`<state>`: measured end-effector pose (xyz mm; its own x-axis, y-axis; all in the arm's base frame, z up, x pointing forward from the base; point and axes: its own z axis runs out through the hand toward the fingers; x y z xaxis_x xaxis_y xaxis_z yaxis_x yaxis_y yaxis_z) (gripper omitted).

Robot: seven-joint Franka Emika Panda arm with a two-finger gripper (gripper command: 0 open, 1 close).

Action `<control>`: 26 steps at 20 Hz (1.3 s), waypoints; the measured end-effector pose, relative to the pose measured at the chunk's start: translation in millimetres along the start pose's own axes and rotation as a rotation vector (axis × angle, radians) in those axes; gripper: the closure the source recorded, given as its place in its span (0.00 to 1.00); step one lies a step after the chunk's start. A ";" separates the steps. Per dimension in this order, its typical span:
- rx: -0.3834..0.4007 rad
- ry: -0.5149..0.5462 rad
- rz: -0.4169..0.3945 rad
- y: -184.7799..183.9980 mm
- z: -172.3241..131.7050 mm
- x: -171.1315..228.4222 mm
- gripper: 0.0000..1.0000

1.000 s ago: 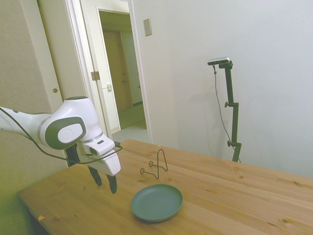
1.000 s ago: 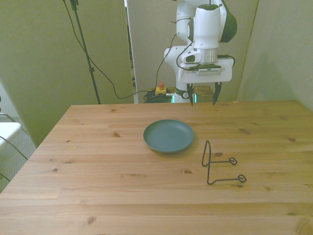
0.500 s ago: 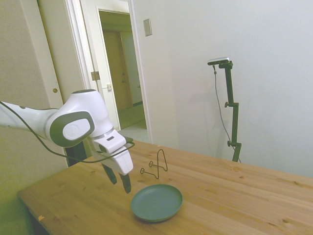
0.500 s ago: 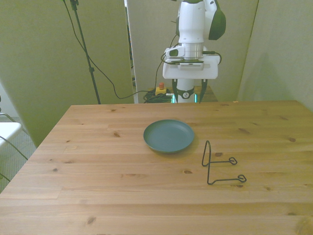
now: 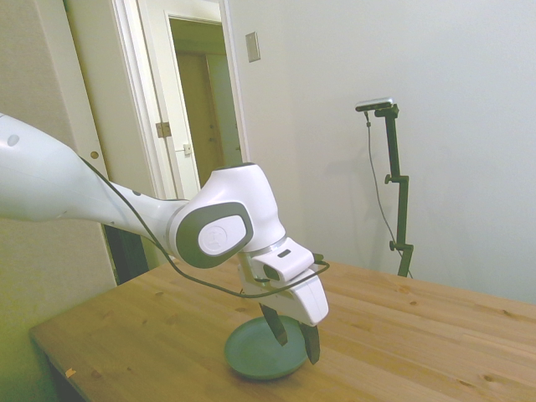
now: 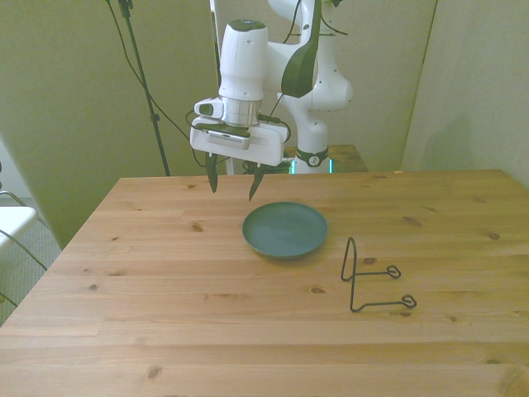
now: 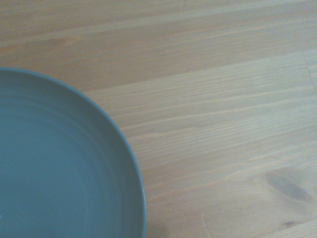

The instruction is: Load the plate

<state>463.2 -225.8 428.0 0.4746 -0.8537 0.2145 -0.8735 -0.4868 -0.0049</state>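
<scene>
End effector (image 5: 294, 333) hangs open and empty in the side view, over the plate (image 5: 255, 357) on the desk (image 5: 151, 335), so loading hasn't started imo. Front view shows the wire stand (image 6: 369, 279) near the plate, hidden from the side. Wrist view catches only plate rim (image 7: 126, 148) and wood.

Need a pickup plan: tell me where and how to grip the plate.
Grip the raised rim of the plate, probably at the edge on the front view's left, nearest the open gripper. The plate lies flat on the table, so one finger inside, one outside.
</scene>
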 end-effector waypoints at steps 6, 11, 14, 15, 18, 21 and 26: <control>0.061 -0.089 0.051 -2.3 12.1 -0.1 0.00; 0.089 -0.154 0.035 -0.9 33.1 13.9 0.00; 0.130 -0.193 0.011 2.3 45.1 17.0 0.00; 0.146 -0.199 0.002 4.0 48.2 18.0 0.00; 0.198 -0.227 0.005 8.0 59.7 18.5 0.00; 0.226 -0.262 0.016 4.9 72.5 15.1 0.00; 0.256 -0.299 0.029 -4.1 78.9 9.4 0.00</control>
<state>479.9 -246.4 353.1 0.4935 -0.8658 -0.0831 -0.8497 -0.4595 -0.2586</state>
